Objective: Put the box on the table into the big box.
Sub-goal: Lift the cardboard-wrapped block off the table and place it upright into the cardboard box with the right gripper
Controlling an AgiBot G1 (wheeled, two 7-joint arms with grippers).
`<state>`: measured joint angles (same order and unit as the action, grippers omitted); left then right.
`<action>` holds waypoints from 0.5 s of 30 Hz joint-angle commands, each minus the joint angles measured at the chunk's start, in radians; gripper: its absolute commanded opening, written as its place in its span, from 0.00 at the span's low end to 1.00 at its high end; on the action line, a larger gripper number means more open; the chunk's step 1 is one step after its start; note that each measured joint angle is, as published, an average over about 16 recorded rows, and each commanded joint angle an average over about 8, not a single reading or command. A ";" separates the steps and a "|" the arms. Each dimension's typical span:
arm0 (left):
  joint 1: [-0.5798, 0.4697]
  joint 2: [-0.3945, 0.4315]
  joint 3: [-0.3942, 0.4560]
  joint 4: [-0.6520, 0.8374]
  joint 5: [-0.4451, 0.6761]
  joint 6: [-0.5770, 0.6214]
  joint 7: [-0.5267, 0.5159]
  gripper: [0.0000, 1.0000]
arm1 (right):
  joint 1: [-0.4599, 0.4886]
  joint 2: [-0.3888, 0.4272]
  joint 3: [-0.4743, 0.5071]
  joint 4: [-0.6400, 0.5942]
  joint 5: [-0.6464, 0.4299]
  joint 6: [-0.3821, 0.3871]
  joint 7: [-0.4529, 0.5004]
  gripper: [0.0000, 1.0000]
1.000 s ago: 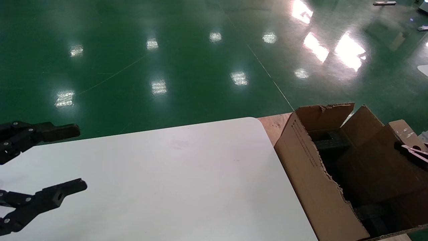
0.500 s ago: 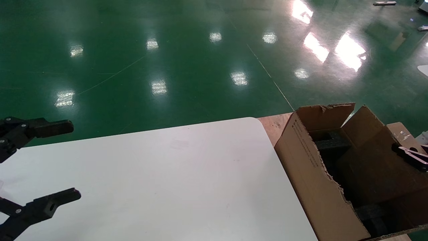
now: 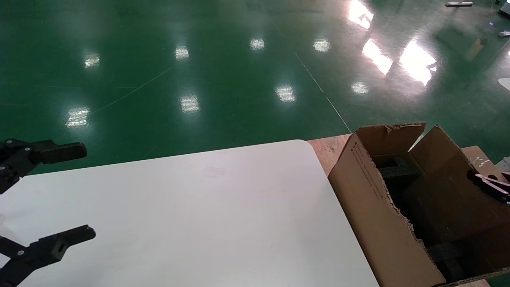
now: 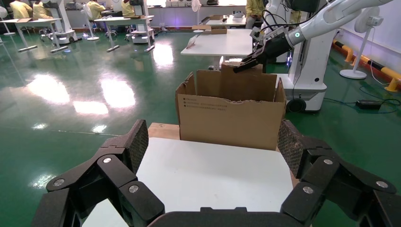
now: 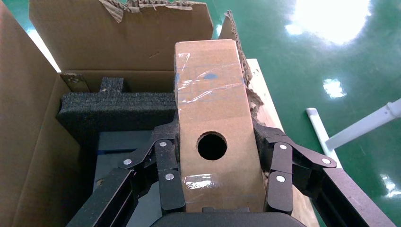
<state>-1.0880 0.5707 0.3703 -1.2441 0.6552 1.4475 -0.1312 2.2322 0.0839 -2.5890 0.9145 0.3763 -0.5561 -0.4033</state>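
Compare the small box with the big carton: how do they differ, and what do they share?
The box is small, closed and taped, with one round hole; the big box is large and open, with torn flaps. The box is gripped by the right claw; the big box stands beside the table. Both are brown cardboard.

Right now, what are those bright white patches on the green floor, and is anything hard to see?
Head view: the patches are ceiling lights mirrored in the glossy floor, strongest upper right. The big box is dark inside. Left wrist view: similar glare on the floor. Right wrist view: the right gripper holds the box, its tape shining.
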 commanded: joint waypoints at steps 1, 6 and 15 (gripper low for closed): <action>0.000 0.000 0.000 0.000 0.000 0.000 0.000 1.00 | 0.009 -0.009 -0.019 -0.006 0.019 -0.003 -0.011 0.00; 0.000 0.000 0.000 0.000 0.000 0.000 0.000 1.00 | 0.019 -0.037 -0.060 -0.008 0.089 -0.009 -0.044 0.00; 0.000 0.000 0.000 0.000 0.000 0.000 0.000 1.00 | 0.005 -0.071 -0.121 -0.008 0.219 -0.013 -0.095 0.00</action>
<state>-1.0880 0.5707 0.3704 -1.2441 0.6552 1.4475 -0.1311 2.2349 0.0154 -2.7077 0.9057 0.5923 -0.5694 -0.4976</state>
